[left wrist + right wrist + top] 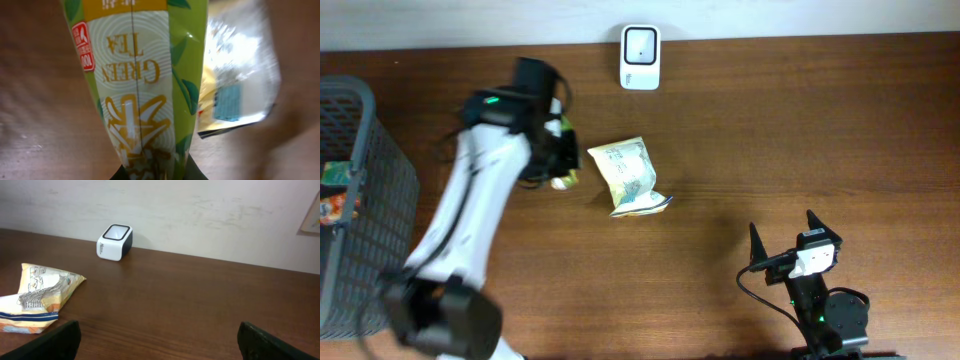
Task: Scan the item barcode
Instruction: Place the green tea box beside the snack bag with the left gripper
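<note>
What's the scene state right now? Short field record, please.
left pincer: shut on green tea packet, held over the table
right pincer: open, empty, at the near side of the table
barcode scanner: white, at the far edge by the wall
loose pouch: yellowish, crumpled, lying mid-table just right of the held packet
wire basket: at the table's left end
scan: not yet done; held packet is apart from the scanner

Glossy printed film wraps the green tea packet [140,85]. The table [800,130] is dark, grained wood with a soft sheen, the wrapper [632,178] crinkled and shiny, the scanner [640,45] smooth white plastic, the basket [380,190] grey mesh.
</note>
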`<action>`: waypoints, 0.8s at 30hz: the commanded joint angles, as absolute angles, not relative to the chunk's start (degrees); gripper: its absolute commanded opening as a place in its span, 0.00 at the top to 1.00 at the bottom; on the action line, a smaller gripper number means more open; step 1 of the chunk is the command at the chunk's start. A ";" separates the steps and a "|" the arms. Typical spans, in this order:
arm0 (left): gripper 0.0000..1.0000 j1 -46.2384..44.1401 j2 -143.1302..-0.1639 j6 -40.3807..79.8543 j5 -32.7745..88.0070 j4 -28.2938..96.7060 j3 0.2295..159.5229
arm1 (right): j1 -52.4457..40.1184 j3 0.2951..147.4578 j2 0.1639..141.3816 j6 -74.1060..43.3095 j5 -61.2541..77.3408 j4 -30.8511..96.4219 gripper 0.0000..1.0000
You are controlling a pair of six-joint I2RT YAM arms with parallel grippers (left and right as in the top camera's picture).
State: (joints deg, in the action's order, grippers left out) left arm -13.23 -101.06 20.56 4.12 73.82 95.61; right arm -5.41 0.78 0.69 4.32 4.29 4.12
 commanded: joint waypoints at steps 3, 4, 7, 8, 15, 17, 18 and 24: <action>1.00 -17.82 -114.59 21.61 2.09 73.32 96.36 | -5.65 0.32 0.21 4.08 3.79 4.14 0.01; 1.00 -18.02 -116.29 21.61 2.11 73.14 96.36 | -5.65 0.32 0.21 4.08 3.79 4.14 0.01; 0.88 -18.87 -120.68 21.58 2.13 73.17 96.36 | -5.65 0.32 0.21 4.08 3.79 4.12 0.01; 0.78 -19.09 -121.40 21.58 2.13 73.10 96.36 | -5.65 0.32 0.21 4.08 3.79 4.12 0.01; 0.32 -18.68 -121.82 21.52 2.50 71.11 98.59 | -5.65 0.32 0.21 4.08 3.79 4.14 0.01; 0.33 -17.15 -121.80 21.08 0.95 75.18 106.96 | -5.65 0.32 0.21 4.08 3.79 4.14 0.01; 0.33 -16.36 -121.80 21.10 -0.69 77.65 112.29 | -5.65 0.32 0.21 4.08 3.79 4.12 0.01; 0.26 -7.40 -121.80 21.17 -6.90 87.83 145.38 | -5.65 0.32 0.21 4.08 3.81 4.12 0.01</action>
